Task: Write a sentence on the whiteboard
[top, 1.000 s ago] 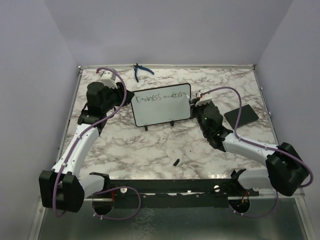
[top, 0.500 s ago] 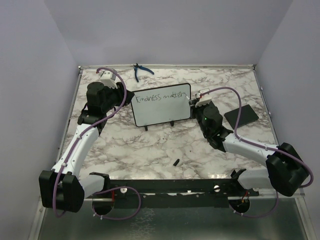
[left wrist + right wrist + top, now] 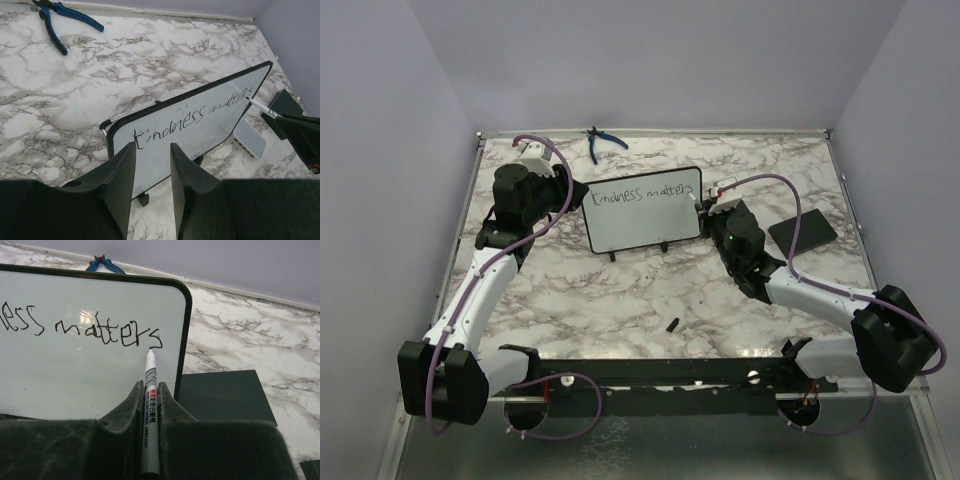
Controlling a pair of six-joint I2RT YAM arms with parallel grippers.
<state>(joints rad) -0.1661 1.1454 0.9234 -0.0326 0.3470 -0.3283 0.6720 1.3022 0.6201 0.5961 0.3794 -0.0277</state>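
Pushing harder on the marker, clenched in the right pincer with its tip at the sentence's last "s", could topple the whiteboard standing far-centre on the desk; the left pincer gapes released at its left end, bracing nothing.

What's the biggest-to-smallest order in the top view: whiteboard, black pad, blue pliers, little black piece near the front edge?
Largest first:
whiteboard
black pad
blue pliers
little black piece
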